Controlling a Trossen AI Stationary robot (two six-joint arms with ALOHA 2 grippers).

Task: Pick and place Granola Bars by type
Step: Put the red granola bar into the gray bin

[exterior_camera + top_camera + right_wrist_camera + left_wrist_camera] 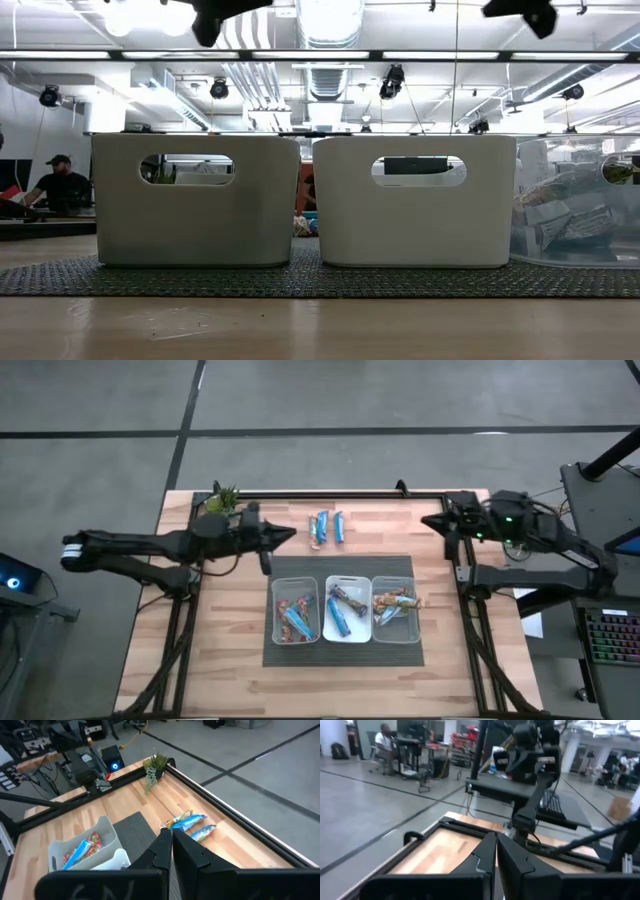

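Three loose granola bars (326,527) (191,823) in blue and orange-blue wrappers lie flat on the wooden table behind the mat. More bars lie in three bins on the dark mat (340,652): blue-and-red ones in the left bin (295,610), a blue one and a dark brown one in the middle bin (347,609), tan ones in the right bin (396,608). My left gripper (290,535) (496,851) hovers shut left of the loose bars, holding nothing. My right gripper (428,520) (170,843) hovers shut near the table's far right, also holding nothing.
A small green plant (222,498) (155,764) stands at the far left corner. A black frame rail (330,494) runs along the far edge and down both sides. Bare wood lies in front of the mat. A person (60,185) sits in the room beyond.
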